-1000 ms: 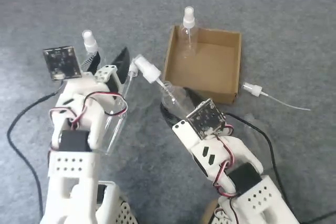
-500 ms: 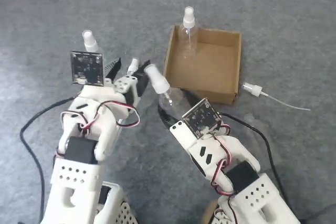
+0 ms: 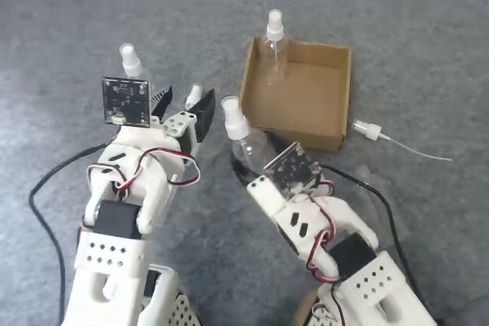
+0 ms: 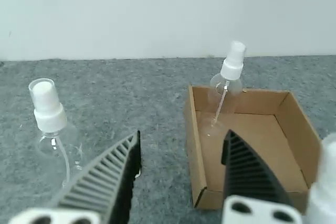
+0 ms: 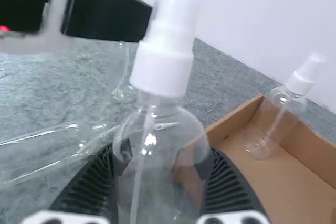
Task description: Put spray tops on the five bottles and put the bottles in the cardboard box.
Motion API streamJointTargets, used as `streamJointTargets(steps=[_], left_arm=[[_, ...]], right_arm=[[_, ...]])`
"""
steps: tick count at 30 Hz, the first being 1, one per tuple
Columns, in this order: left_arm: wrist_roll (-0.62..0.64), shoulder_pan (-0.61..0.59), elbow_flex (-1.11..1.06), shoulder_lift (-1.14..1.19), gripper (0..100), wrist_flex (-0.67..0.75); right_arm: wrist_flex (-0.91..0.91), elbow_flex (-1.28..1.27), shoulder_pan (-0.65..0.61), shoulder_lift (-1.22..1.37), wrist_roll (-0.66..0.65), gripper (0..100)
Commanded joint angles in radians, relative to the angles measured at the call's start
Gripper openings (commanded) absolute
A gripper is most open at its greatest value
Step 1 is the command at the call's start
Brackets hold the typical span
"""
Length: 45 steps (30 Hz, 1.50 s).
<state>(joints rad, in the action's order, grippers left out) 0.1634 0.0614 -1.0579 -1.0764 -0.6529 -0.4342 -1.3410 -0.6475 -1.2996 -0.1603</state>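
My right gripper (image 3: 248, 156) is shut on a clear bottle (image 3: 246, 141) with a white spray top (image 3: 231, 116), held nearly upright just left of the cardboard box (image 3: 335, 95). The right wrist view has the same bottle (image 5: 157, 145) between the fingers (image 5: 86, 184). My left gripper (image 3: 183, 106) stands open and empty a little to the left of that bottle; its fingers (image 4: 113, 179) frame bare carpet. One topped bottle (image 3: 273, 47) stands in the box's far left corner. Another topped bottle (image 3: 130, 62) stands on the carpet beyond the left gripper.
A loose spray top (image 3: 367, 129) with a long thin tube lies on the carpet right of the box. A clear bottle (image 5: 58, 137) lies on its side near the left arm. Grey carpet (image 3: 428, 59) covers the table.
The right gripper has tipped its bottle from leaning left to nearly upright. The left arm swung its wrist to the right and then drew its open fingers slightly back from the spray top.
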Motion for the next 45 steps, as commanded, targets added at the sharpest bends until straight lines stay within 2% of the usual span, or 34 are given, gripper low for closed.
streamJointTargets(steps=[1, 6, 12, 15, 22, 27, 36, 40, 45], left_arm=[[0.018, -0.005, 0.010, -0.025, 23, 0.029], [-0.058, 0.006, 0.007, -0.015, 23, 0.035], [-0.157, 0.190, -0.058, -0.025, 27, 0.043], [-0.173, 0.256, -0.088, -0.029, 33, 0.048], [-0.172, 0.245, -0.154, -0.222, 33, 0.037], [-0.173, 0.242, -0.205, -0.354, 29, 0.040], [-0.173, 0.242, -0.191, -0.241, 31, 0.081], [-0.173, 0.242, -0.191, -0.203, 31, 0.107], [-0.173, 0.242, -0.191, -0.198, 31, 0.110]], right_arm=[[0.022, 0.100, 0.102, 0.012, -0.023, 0.7], [0.010, 0.270, 0.165, 0.038, -0.025, 0.6], [-0.036, 0.562, 0.165, 0.275, -0.008, 0.6], [-0.036, 0.677, 0.162, 0.435, 0.078, 0.6], [-0.035, 0.798, 0.159, 0.674, 0.169, 0.6], [-0.090, 0.787, 0.108, 0.654, 0.176, 0.6], [-0.302, 0.789, 0.015, 0.437, 0.175, 0.6], [-0.360, 0.789, 0.019, 0.357, 0.172, 0.6], [-0.378, 0.787, 0.025, 0.335, 0.101, 0.6]])
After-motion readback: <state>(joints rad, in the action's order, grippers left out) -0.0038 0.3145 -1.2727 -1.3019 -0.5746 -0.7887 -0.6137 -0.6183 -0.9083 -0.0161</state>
